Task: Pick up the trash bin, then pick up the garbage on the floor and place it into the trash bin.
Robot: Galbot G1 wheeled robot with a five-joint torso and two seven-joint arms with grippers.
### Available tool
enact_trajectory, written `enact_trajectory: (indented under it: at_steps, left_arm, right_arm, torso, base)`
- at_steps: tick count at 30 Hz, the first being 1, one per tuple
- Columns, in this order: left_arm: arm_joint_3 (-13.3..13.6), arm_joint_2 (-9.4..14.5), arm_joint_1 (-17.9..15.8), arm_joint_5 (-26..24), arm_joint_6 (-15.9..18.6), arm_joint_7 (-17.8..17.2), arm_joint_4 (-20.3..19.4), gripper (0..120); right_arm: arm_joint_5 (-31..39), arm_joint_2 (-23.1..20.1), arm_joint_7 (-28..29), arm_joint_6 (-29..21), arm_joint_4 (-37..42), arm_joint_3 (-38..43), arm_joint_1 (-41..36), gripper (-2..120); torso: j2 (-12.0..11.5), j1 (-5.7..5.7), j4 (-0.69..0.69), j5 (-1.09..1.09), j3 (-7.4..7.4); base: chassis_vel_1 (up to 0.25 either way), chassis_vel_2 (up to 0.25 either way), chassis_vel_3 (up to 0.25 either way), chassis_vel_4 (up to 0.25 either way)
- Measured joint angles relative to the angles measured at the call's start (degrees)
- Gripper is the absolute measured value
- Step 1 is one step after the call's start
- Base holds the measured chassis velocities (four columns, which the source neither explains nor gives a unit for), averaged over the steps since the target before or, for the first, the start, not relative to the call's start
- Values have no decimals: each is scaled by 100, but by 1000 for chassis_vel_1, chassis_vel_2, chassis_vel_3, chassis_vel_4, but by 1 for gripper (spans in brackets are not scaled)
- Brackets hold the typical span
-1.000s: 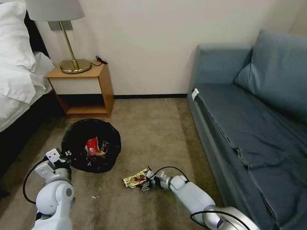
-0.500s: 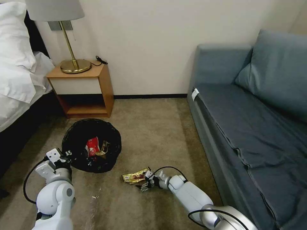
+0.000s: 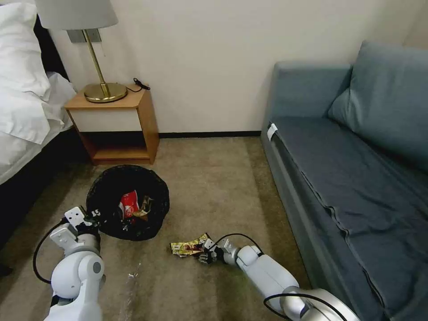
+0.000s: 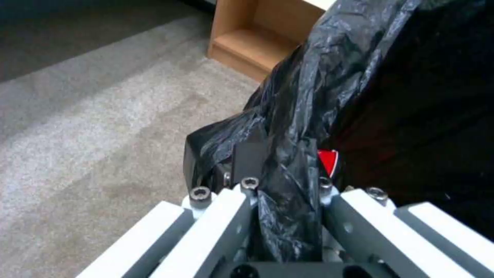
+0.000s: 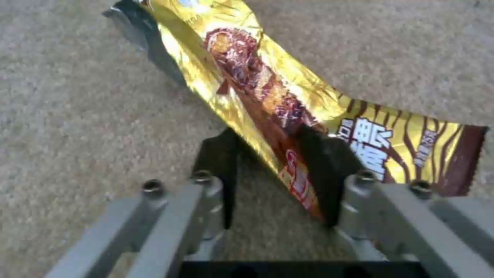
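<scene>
So, head view: trash bin point(image 3: 128, 203) is held up off the carpet by the nightstand point(image 3: 117, 122), left tool point(image 3: 90, 217) at its near rim. Gold wrapper point(image 3: 189, 246) lies flat on the floor, right tool point(image 3: 205, 257) touching its near end. Bin walls hidden under the liner.

Left wrist view: left tool point(image 4: 278, 185) clenched on a fold of black liner point(image 4: 298, 127). Risk: we think the bag alone may slip off, since we can't see the rim inside the pinch.

Right wrist view: right tool point(image 5: 275, 173) closing, fingers straddling one wrapper point(image 5: 268, 96) edge. Thin foil, so we'd guess it could slide out or just get pushed. Far corner cut off.
</scene>
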Motion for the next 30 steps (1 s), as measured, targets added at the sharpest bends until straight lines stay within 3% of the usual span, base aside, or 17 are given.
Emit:
enact_trajectory:
  at_steps: [8, 21, 30]
  left_arm:
    - [10, 2, -28, -3, -2, 5, 34, 1]
    - [-13, 19, -42, -48, -17, 23, 90, 1]
    - [0, 107, -186, -149, -59, 84, 301, 1]
  right_arm:
    - [26, -11, 39, 17, 14, 30, -5, 0]
    - [309, -181, 228, 70, 589, 263, -165, 0]
    - [1129, -407, 729, 111, 1311, 1267, -365, 0]
  torso:
    - [0, 0, 0, 0, 0]
    - [0, 0, 1, 0, 0]
    - [0, 0, -1, 0, 0]
  base:
    - [0, 0, 0, 0]
    - [0, 0, 0, 0]
    - [0, 0, 0, 0]
